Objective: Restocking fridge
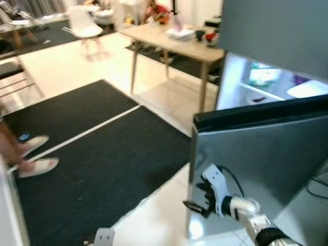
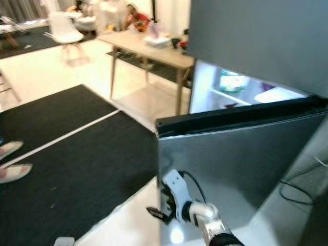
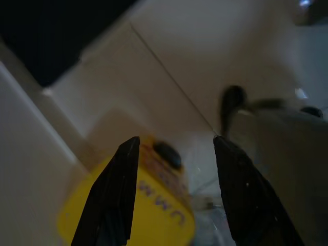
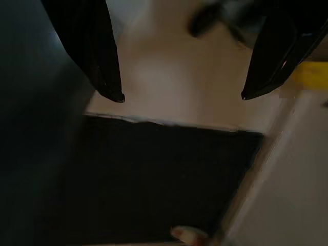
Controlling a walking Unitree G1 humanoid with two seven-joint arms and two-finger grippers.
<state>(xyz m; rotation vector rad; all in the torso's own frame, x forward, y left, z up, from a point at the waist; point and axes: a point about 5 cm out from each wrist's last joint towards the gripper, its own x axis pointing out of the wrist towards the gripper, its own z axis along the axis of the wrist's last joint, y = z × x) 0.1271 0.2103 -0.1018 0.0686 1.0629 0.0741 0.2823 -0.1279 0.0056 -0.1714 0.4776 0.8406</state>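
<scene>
Fridge door (image 1: 256, 169) is swung open toward me, lit interior behind it with a white shelf (image 1: 266, 92) holding a green-and-white package (image 1: 264, 74) and a flat white item (image 1: 307, 88). My right gripper (image 1: 197, 204) sits low at the door's outer edge, near the bottom corner; I can't tell from the head views whether it's touching the door. In the right wrist view its fingers (image 4: 97, 56) are spread wide with nothing between them, cream floor and a black mat (image 4: 154, 179) past the tips. Left gripper (image 3: 174, 148) also has its fingers apart, nothing clamped; beyond the tips there's a yellow object with a dark cap (image 3: 154, 205), blurry, probably a bottle or tub, lettering unreadable, and I can't say what it rests on. Room: two black mats (image 1: 102, 154) split by a pale strip of floor, a wooden table (image 1: 174, 43) with a few items on top just left of the fridge, white chair (image 1: 84, 25) further back. A person's feet in white slippers (image 1: 36, 156) stand at the left edge of the mat.
</scene>
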